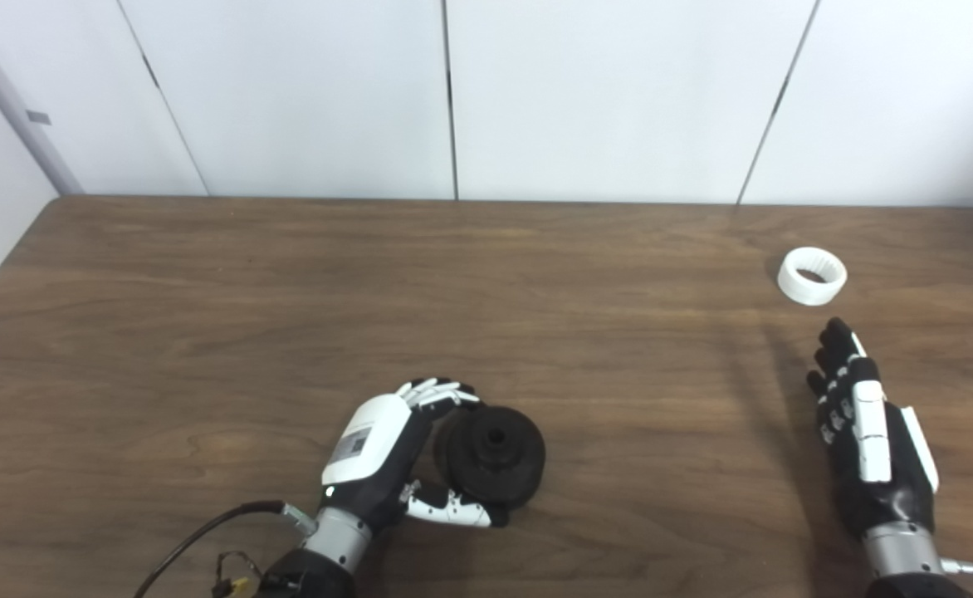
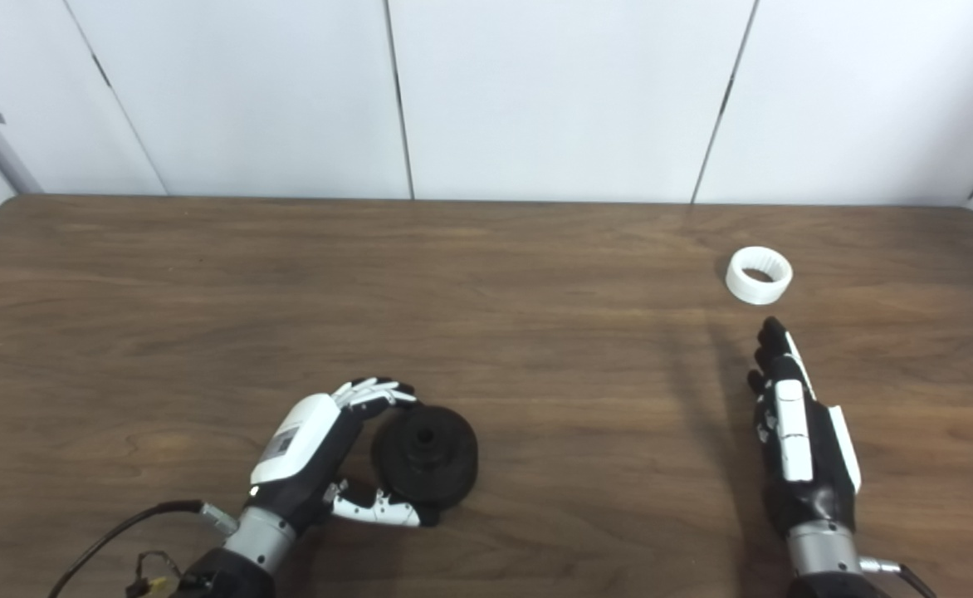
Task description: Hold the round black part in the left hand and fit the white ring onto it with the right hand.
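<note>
In the left eye view, a dark wooden table (image 1: 287,282) fills the lower two thirds of the frame, with white wall panels (image 1: 603,91) across the top; at lower centre the left hand (image 1: 395,461) curls around the round black part (image 1: 493,457), its fingers (image 1: 437,392) bent over the part's upper left edge and its thumb (image 1: 453,508) lying along the lower edge, so the part sits between them while resting on the table; whether the grip is firm cannot be told; a black cable (image 1: 196,540) trails from the wrist toward the bottom left; at lower right the right hand (image 1: 864,432) lies stretched out, fingers straight and close together, pointing up the frame and holding nothing; the white ring (image 1: 812,276) lies flat on the table at upper right, just beyond those fingertips and apart from them. In the right eye view the same layout sits a little further left; the black part, stepped with a central hole, stays cupped at lower centre; the ring lies alone at upper right, near the outstretched, empty right hand, well apart from the black part.
</note>
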`<state>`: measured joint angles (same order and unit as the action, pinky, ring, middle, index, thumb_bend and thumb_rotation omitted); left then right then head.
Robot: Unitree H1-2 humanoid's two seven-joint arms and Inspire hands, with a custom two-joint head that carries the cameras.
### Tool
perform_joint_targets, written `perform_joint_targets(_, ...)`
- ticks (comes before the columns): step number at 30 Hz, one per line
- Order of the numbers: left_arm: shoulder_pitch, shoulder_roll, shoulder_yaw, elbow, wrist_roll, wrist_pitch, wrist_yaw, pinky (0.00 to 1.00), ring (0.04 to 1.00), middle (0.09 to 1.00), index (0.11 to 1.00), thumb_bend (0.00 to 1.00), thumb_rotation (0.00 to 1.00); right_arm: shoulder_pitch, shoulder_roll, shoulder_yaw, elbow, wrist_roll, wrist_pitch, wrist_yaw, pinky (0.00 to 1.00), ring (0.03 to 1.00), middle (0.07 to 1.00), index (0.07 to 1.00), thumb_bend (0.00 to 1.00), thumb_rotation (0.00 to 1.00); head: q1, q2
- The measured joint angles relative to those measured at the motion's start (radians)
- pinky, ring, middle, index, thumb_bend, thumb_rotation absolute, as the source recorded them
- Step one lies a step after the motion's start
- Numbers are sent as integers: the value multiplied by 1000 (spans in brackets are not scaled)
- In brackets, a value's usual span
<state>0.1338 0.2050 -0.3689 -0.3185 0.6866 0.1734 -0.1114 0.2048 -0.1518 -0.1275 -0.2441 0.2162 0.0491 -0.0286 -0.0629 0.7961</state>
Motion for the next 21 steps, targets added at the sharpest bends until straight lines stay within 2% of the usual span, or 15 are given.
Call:
perform_joint_targets(11, 5, -7, -9, 6, 9, -19, 5, 945, 930, 851, 492, 520, 83, -1, 2, 9, -26, 2, 26, -15, 999, 1000, 979, 958, 542, 925, -12, 11)
perform_joint_targets(21, 5, -8, -8, 14, 11, -30, 6, 930, 924, 850, 492, 520, 84, -1, 3, 14, -26, 4, 29, -17, 1000, 1000, 988, 962, 559, 899, -43, -3)
